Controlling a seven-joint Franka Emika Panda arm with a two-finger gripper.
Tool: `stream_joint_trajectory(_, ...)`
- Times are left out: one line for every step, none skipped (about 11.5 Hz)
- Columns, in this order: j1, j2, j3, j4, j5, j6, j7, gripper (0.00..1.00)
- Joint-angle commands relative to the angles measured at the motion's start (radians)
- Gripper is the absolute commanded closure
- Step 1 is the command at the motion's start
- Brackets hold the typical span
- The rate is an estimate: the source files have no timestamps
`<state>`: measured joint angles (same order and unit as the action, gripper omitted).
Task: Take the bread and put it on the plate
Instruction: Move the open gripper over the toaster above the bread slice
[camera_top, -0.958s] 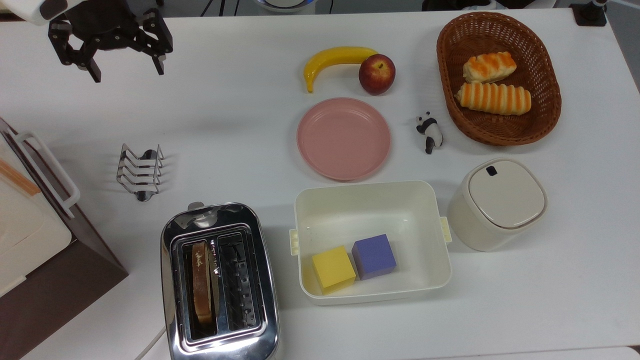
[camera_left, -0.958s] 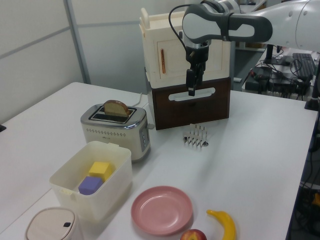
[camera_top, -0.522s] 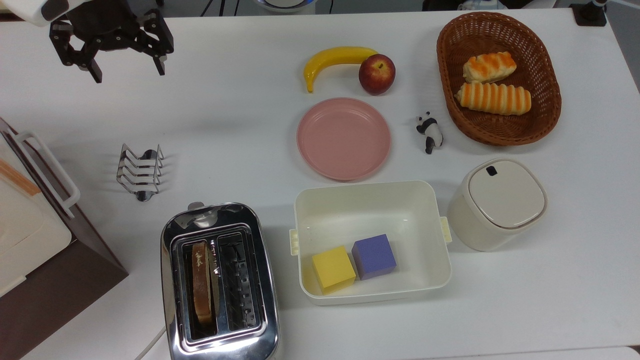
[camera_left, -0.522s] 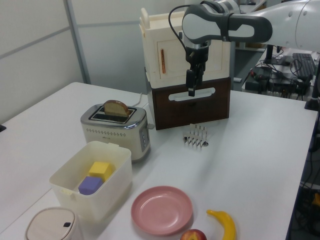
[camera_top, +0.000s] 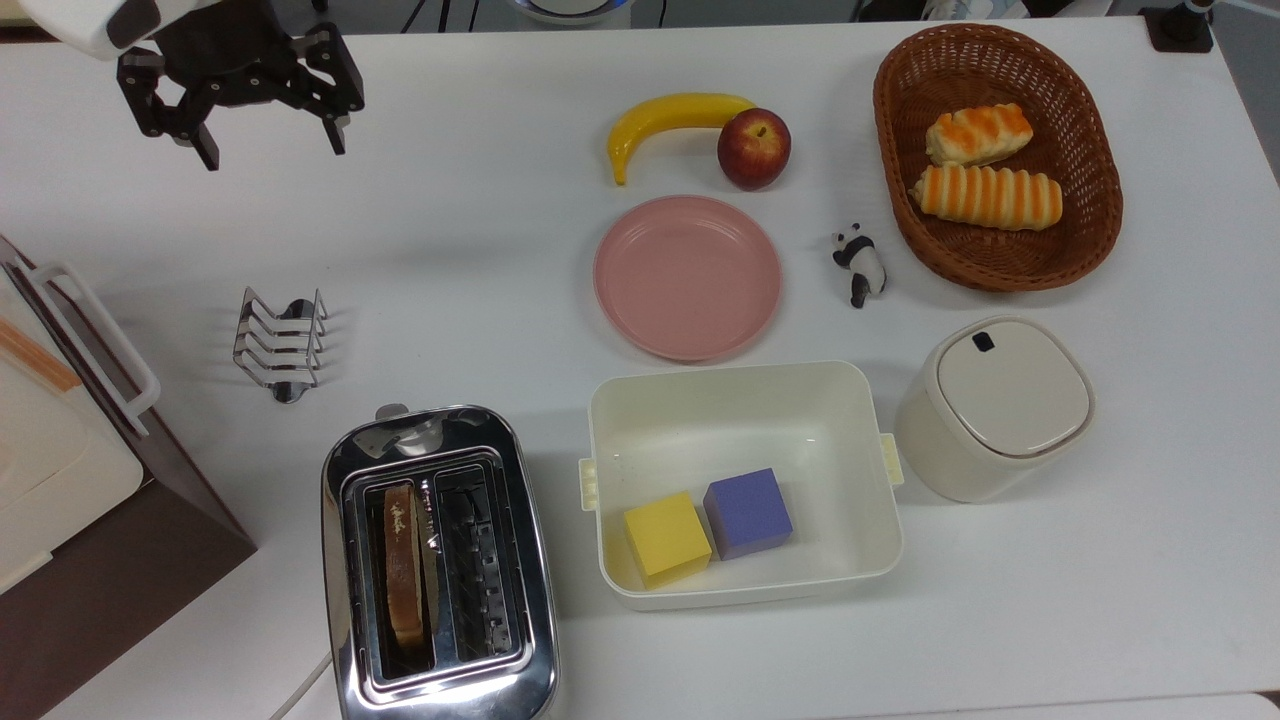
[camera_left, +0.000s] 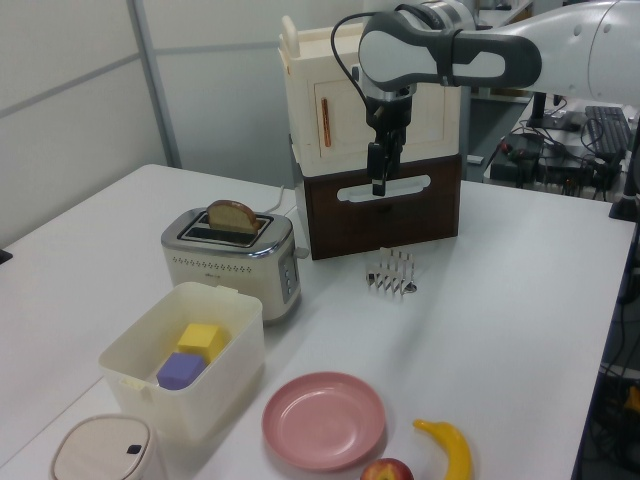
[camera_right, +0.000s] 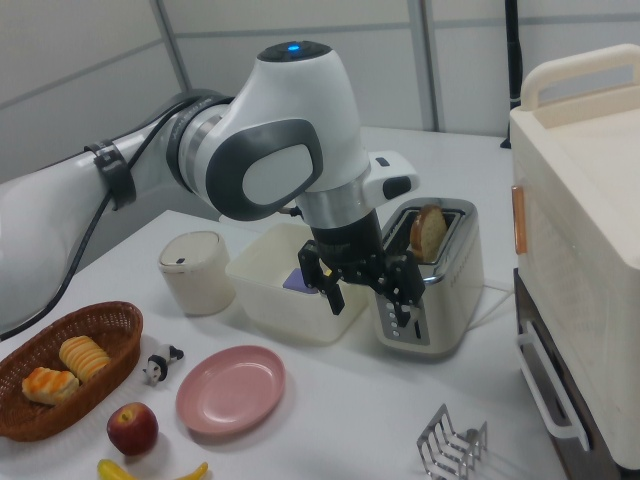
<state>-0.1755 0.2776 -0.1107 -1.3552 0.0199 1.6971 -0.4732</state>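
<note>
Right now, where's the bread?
The bread stands upright in the toaster, in the top view's left slot, near the bottom edge, left of the cream tub.

A brown slice of bread (camera_top: 404, 563) stands on edge in the left slot of a chrome toaster (camera_top: 440, 690) at about 7 o'clock in the top view, its rounded, dark-crusted top (camera_left: 232, 214) poking above the slot. The round, pale pink plate (camera_top: 687, 277) lies flat and bare on the white table near the centre of the top view, at roughly 1 o'clock from the bread and well apart from it.
</note>
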Motion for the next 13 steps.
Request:
stream_joint_trajectory(0.123, -0.015, -0.127, -0.028, -0.011, -0.016, 0.022, 0.00)
stream_joint_trajectory(0.126, -0.014, -0.127, -0.028, -0.009, -0.013, 0.024, 0.00)
stream_joint_trajectory(0.129, -0.006, -0.126, -0.028, -0.005, -0.007, 0.059, 0.00)
stream_joint_trajectory(0.136, 0.009, -0.123, -0.022, -0.006, -0.001, 0.126, 0.00)
stream_joint_trajectory(0.134, 0.018, -0.119, -0.021, -0.005, 0.044, 0.160, 0.00)
stream_joint_trajectory(0.136, 0.020, -0.118, -0.021, 0.003, 0.100, 0.177, 0.00)
stream_joint_trajectory(0.134, 0.023, -0.115, -0.024, 0.020, 0.140, 0.180, 0.00)
stream_joint_trajectory(0.134, 0.040, -0.115, -0.024, 0.079, 0.191, 0.182, 0.00)
stream_joint_trajectory(0.136, 0.057, -0.115, -0.024, 0.133, 0.253, 0.183, 0.00)
stream_joint_trajectory(0.139, 0.067, -0.113, -0.024, 0.162, 0.310, 0.206, 0.00)
stream_joint_trajectory(0.142, 0.084, -0.109, -0.024, 0.166, 0.370, 0.237, 0.00)
stream_joint_trajectory(0.142, 0.095, -0.093, -0.024, 0.169, 0.421, 0.257, 0.00)
stream_joint_trajectory(0.140, 0.107, -0.074, -0.024, 0.170, 0.471, 0.281, 0.00)
